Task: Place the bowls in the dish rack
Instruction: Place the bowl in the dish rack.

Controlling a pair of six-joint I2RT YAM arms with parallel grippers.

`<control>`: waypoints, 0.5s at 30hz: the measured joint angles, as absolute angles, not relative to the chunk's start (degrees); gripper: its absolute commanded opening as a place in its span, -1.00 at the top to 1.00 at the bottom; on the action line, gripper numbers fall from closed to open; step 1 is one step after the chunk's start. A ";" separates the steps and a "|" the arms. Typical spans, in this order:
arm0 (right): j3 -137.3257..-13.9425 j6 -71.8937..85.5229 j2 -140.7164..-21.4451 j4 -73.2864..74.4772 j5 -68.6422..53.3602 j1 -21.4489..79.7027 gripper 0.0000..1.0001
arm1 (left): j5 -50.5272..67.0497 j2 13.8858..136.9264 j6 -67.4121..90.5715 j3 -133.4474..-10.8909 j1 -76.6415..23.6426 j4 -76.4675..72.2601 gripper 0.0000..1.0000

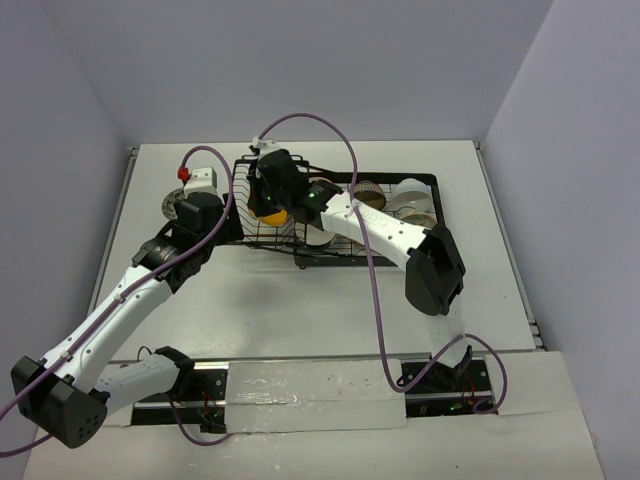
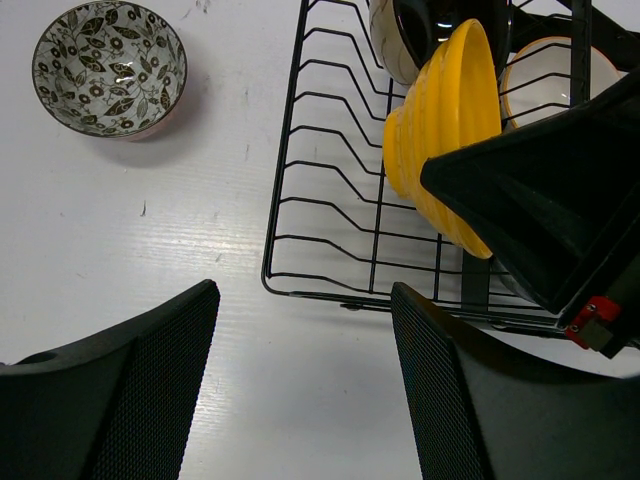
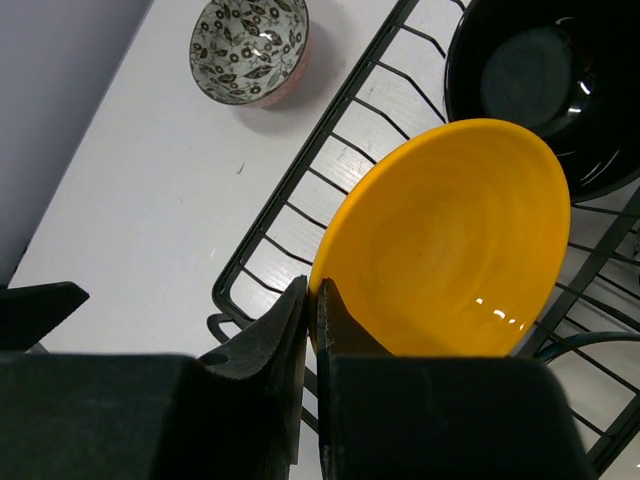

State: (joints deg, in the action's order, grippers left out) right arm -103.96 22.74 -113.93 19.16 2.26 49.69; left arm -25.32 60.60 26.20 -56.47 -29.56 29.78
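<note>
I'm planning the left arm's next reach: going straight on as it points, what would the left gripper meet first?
Likely the dish rack's empty corner wires, or the table right beside them; the open left gripper aims at that rim, depth unclear.

White table point(image 1: 300, 320) with black dish rack point(image 2: 340, 215) and leaf-patterned bowl point(image 2: 110, 68) just beside it

From the top view I see the black wire dish rack point(image 2: 283, 170) lying flat. A glossy yellow bowl point(image 3: 450, 240) stands tilted on edge among the wires at its 9 o'clock end. A black bowl point(image 3: 540, 70) sits just beside it. Pale bowls point(image 1: 412, 192) crowd the 3 o'clock end. A leaf-patterned bowl point(image 2: 109, 68) sits upright outside the rack, off at 9 o'clock.
</note>
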 measured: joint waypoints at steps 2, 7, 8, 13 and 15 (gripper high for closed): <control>-103.79 22.87 -113.93 19.03 2.02 49.69 1.00 | -25.32 60.60 26.20 -56.47 -29.63 29.78 -0.49; -103.77 23.11 -114.56 18.57 1.26 49.69 1.00 | -25.34 60.60 26.20 -56.47 -29.78 29.78 -0.50; -103.77 23.11 -114.74 18.55 1.04 49.69 1.00 | -25.34 60.60 26.20 -56.47 -29.80 29.78 -0.50; -103.68 23.14 -114.91 18.50 0.69 49.74 1.00 | -25.36 60.62 26.17 -56.47 -29.85 29.78 -0.50; -103.55 23.14 -114.91 18.39 0.60 49.74 1.00 | -25.34 60.62 26.17 -56.47 -29.85 29.78 -0.50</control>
